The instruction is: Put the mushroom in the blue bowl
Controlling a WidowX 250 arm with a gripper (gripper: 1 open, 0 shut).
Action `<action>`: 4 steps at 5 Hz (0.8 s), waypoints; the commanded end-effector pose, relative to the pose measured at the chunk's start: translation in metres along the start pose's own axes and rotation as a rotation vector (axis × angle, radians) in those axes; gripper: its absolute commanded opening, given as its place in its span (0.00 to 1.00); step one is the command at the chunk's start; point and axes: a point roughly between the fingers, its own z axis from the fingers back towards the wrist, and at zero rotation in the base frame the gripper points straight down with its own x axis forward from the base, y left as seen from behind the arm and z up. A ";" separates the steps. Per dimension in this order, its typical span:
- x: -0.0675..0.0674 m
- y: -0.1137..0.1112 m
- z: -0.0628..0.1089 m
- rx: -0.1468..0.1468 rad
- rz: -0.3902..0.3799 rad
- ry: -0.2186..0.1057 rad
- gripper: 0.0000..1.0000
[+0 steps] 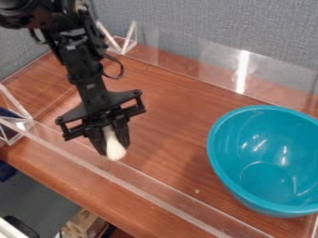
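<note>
Camera view, from above and in front of the bench. Hand points steeply down, black fingers clamped on the mushroom. Only the cream-white stem shows between and below the fingers; the cap is hidden by the hand. Stem's lower end is at or just above the wood; cannot tell whether it touches. Black arm rises from the hand toward the upper left corner, with a cable looping beside it.

Bench is reddish-brown wood, enclosed by a low clear plastic wall that runs along the near edge and around the back. Mushroom and hand sit left of centre, near the front wall.

Blue bowl stands upright at the right side of the bench, well apart from the hand, its inside glossy with light reflections. Grey panel behind the bench.
</note>
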 end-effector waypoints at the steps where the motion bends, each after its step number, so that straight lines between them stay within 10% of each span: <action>1: -0.001 -0.020 0.022 -0.050 -0.050 -0.041 0.00; 4: -0.045 -0.105 0.028 -0.096 -0.190 0.018 0.00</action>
